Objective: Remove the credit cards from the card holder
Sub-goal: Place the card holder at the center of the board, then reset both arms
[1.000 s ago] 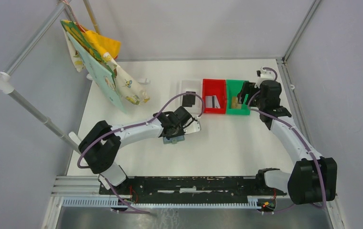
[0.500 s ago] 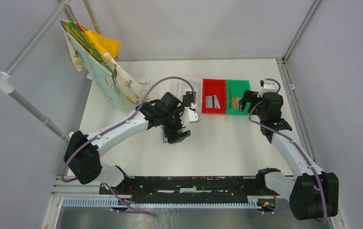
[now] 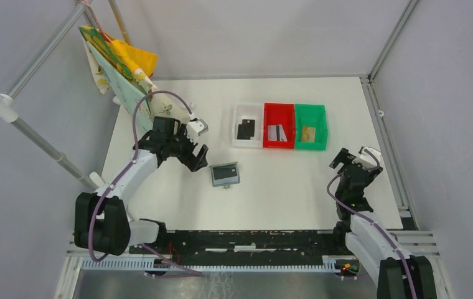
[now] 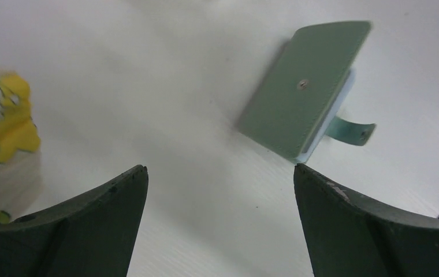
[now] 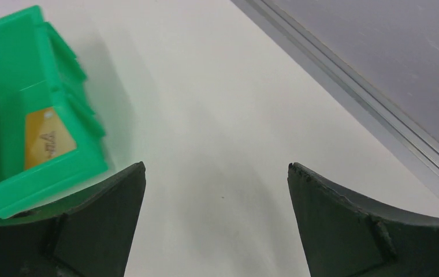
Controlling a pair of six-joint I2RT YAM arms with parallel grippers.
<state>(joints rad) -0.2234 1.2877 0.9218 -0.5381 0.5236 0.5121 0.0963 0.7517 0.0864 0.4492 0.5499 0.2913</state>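
In the bins [image 3: 279, 105] we find several credit cards [image 3: 276, 132], card holder [image 3: 224, 174] seemingly still holding a black card, left gripper [image 4: 220, 168] and right gripper [image 5: 216, 167] agape

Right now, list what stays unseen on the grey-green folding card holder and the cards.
- Grey-green folding card holder: pocket contents too small in the top view; left wrist view shows only its blurred outer flap.
- Tan-gold card: print blurred in the right wrist view, partly behind the green plastic bin wall.
- Black cards, silvery-white striped card: top view only, too small for detail.
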